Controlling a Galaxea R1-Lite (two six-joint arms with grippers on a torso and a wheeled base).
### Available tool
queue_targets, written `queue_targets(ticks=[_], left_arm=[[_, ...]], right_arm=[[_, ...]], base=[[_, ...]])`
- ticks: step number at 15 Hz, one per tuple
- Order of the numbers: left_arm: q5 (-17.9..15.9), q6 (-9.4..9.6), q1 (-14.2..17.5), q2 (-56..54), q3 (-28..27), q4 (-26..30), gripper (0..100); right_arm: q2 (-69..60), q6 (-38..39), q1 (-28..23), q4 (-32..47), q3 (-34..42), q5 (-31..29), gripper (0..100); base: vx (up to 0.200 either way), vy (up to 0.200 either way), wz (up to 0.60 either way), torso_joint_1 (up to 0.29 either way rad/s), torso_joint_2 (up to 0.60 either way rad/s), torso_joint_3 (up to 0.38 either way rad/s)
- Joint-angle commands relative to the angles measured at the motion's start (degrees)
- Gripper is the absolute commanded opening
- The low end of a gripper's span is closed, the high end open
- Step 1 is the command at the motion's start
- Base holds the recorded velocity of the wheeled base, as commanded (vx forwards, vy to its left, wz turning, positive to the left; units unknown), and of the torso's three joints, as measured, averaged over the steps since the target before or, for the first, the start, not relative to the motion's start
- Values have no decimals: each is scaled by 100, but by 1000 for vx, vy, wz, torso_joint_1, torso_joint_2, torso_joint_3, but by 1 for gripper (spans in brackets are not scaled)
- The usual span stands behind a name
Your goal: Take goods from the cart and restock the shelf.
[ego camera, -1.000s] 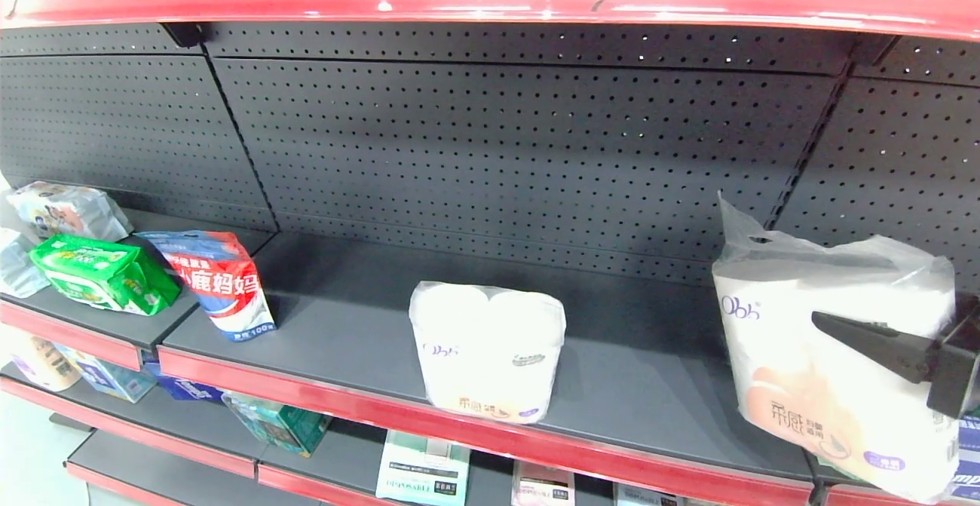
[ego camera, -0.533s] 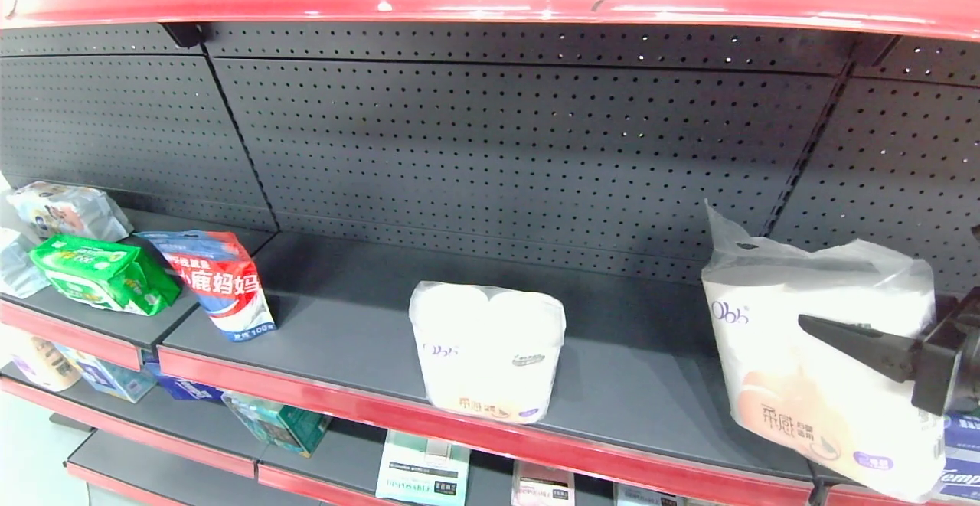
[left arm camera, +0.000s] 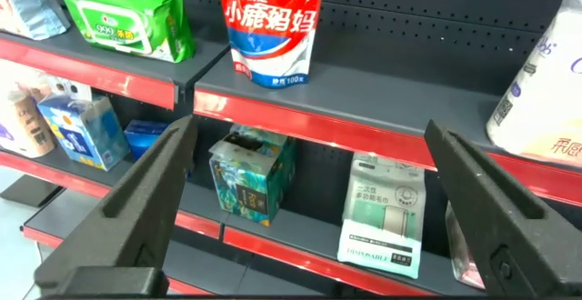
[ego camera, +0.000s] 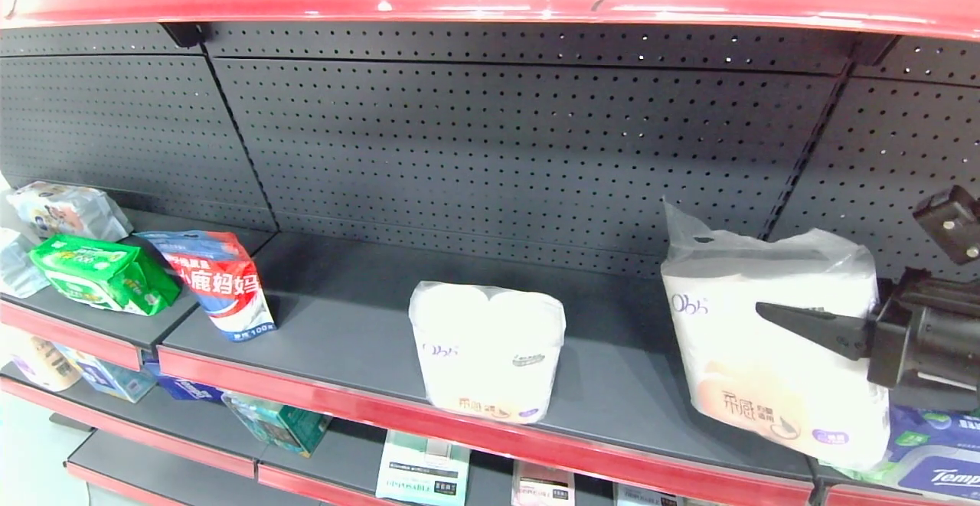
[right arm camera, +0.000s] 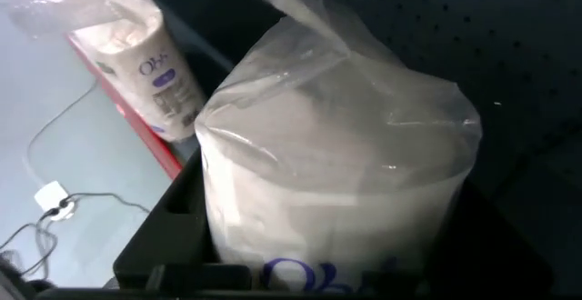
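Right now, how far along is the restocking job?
Done: one toilet paper pack stands on the shelf, about mid-span. In hand: the right gripper is shut on a second pack at the shelf's right end; whether it touches the board is unclear. Left to do: set it down and release. The left gripper is open and empty. How many goods remain can't be judged.

Matte black plastic on the left hand: two long, wedge-shaped fingers with flat inner faces and bevelled edges. Same black on the right hand, with a slim finger tapering to a point from a boxy wrist housing. Above that, a dark grey block with two pale round screws.
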Motion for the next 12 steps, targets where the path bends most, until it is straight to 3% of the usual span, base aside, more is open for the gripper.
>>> queue_targets(ticks=[1,4,12], left_arm=[[1,-2,6,-3,0,-1,100],[1,-2,6,-3,0,-1,100],[1,-2,6,-3,0,-1,100]], right_arm=[[706,6,5,-438,-264,185,0],[1541,-3,-12,-1264,-554,668,0],[2868,-47,216,-1624,-1547,1591,0]], base=[[0,0,0,0,0,0],[0,0,0,0,0,0],[0,0,0,0,0,0]])
